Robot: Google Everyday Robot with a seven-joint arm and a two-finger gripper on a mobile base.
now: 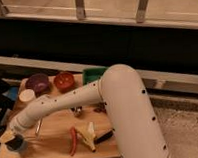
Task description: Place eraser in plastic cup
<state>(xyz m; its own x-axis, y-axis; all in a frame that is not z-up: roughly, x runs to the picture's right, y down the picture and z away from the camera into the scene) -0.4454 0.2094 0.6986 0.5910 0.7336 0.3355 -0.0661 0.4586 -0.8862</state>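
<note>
Claw (15, 142) at table's (55, 130) left corner; arm (58, 101) half-covering it.

No text, label, brand or number can be read anywhere. The tool (14, 140) hangs at the worktop (55, 133) edge, in front of the purple bowl (38, 82).

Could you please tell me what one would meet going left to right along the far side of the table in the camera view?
White cup → purple bowl → red bowl → green container. The gripper is apart from that row, at the near-left corner of the table.
</note>
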